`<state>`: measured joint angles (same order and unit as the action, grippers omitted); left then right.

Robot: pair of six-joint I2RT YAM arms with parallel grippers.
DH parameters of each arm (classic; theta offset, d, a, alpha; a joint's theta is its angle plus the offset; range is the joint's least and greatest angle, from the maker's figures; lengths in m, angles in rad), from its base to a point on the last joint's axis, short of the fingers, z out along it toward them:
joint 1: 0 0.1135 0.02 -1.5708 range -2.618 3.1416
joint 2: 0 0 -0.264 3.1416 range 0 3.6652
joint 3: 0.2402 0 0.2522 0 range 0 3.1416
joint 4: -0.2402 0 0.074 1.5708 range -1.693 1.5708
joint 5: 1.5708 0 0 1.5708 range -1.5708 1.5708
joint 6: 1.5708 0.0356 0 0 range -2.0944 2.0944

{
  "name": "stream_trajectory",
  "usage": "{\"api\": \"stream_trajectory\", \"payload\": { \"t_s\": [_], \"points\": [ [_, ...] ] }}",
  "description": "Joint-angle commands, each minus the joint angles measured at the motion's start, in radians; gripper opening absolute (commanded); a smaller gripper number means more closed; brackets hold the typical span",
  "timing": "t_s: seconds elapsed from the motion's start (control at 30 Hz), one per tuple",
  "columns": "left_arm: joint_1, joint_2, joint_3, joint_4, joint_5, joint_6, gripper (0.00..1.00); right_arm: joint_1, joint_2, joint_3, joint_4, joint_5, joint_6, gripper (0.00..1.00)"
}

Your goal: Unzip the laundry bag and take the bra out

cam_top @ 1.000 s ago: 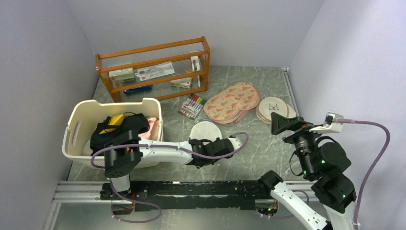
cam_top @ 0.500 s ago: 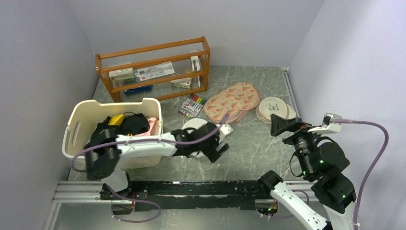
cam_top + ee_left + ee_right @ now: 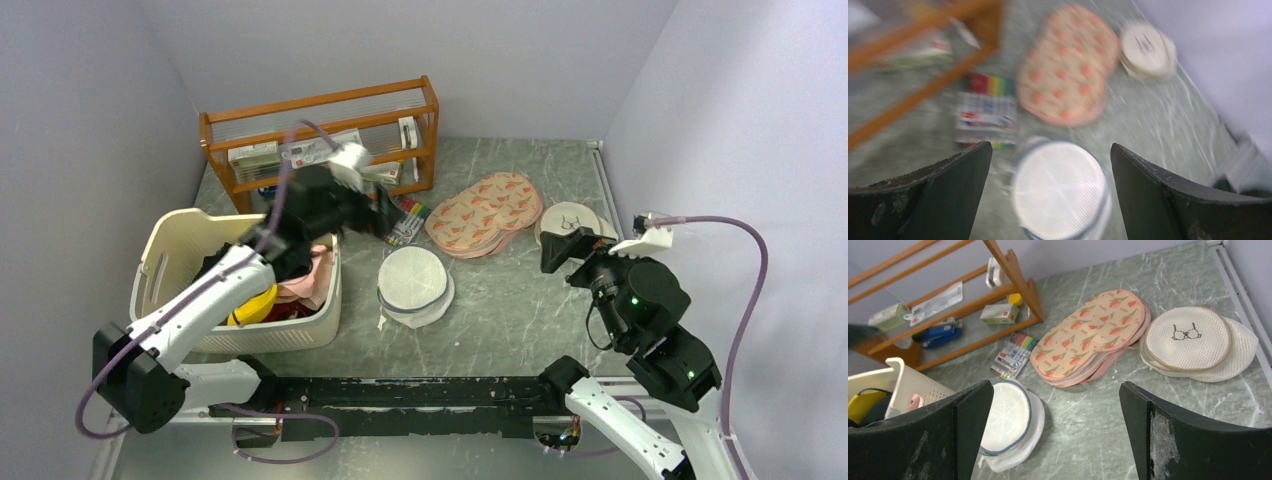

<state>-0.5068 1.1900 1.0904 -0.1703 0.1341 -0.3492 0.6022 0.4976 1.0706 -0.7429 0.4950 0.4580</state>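
The laundry bag [image 3: 411, 279] is lying flat on the table [image 3: 520, 310], just beside the basket [image 3: 165, 250]. Its zipper is hard to read in the smeared left wrist view. The left gripper [image 3: 1049, 147] is hanging raised near the shelf [image 3: 320, 110], jaws gaping wide and empty. The right gripper [image 3: 1055, 387] is hovering well apart, equally wide. The bra [image 3: 256, 305] is sitting in the basket.
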Motion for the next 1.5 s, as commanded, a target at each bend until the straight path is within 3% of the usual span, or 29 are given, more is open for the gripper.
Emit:
{"api": "stream_trajectory", "payload": {
  "t_s": [0.0,0.1,0.2,0.67,0.87,1.1,1.47],
  "points": [
    [0.185,-0.130,0.126,-0.066,-0.001,-0.013,0.99,-0.001,0.055,0.021,0.028,-0.024,-0.035,1.00],
    [0.279,-0.189,0.189,-0.139,-0.121,0.053,0.99,0.000,0.097,0.035,0.049,-0.038,-0.056,1.00],
    [0.305,-0.260,0.236,-0.200,-0.235,0.094,0.99,0.000,0.158,0.069,0.059,-0.049,-0.094,1.00],
    [0.303,-0.615,0.400,-0.224,-0.388,0.233,0.99,-0.001,0.364,0.481,0.044,-0.019,-0.311,1.00],
    [0.303,-0.610,0.467,-0.234,-0.388,0.264,0.99,-0.001,0.307,0.556,0.125,-0.037,-0.361,1.00],
    [0.302,-0.602,0.475,-0.222,-0.376,0.254,0.99,0.000,0.193,0.506,0.238,-0.018,-0.378,1.00],
    [0.301,-0.570,0.476,-0.246,-0.359,0.230,0.99,-0.001,0.165,0.472,0.236,0.065,-0.374,1.00]
  ]
}}
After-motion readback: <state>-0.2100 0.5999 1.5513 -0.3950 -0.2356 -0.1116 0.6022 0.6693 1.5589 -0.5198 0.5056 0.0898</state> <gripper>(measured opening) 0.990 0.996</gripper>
